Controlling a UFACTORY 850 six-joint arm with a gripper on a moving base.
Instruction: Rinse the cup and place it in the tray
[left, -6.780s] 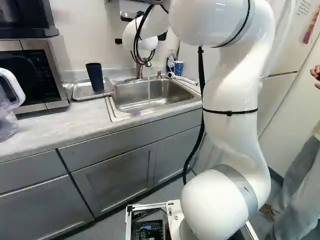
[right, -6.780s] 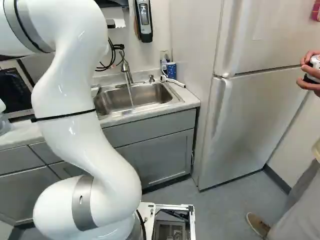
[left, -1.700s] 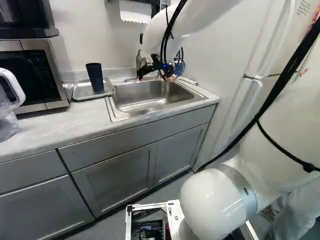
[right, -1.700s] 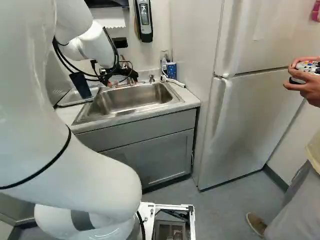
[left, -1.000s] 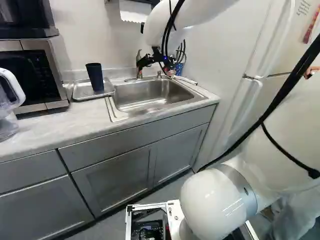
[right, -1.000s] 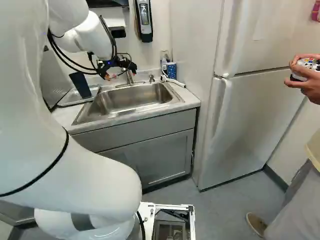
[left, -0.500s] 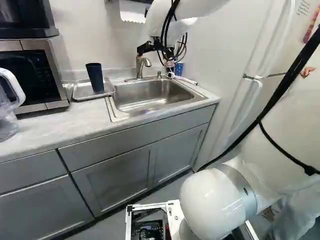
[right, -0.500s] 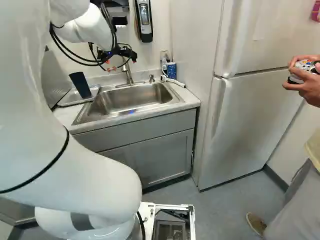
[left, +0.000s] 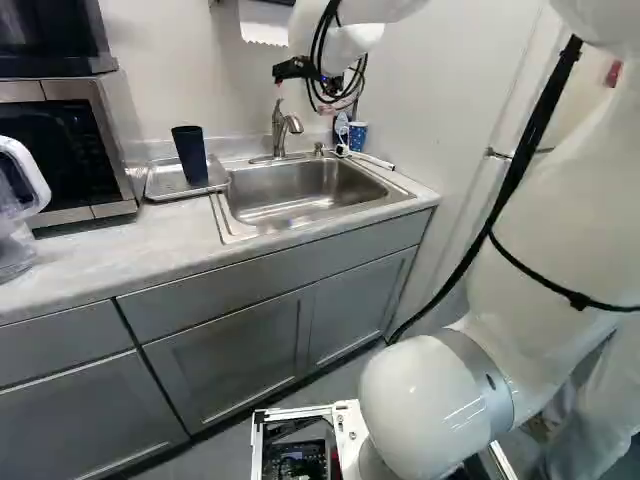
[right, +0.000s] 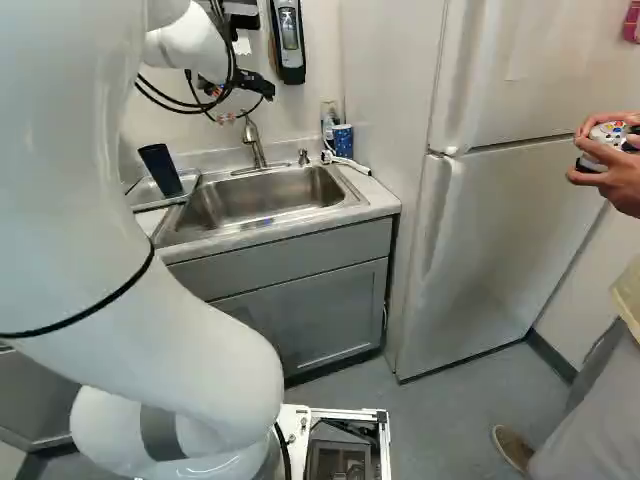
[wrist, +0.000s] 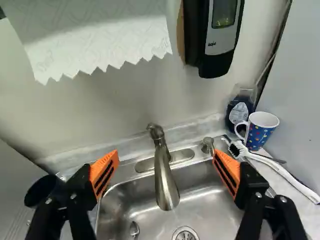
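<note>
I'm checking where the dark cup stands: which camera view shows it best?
The left base view: the dark cup shows whole on the metal tray, nothing in front. In the right base view, the arm hides part of the tray. The wrist view shows only the cup's upper part, beside the gripper.

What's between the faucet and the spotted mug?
A small metal knob, then the head of a white brush beside the mug; the wrist view shows both.
</note>
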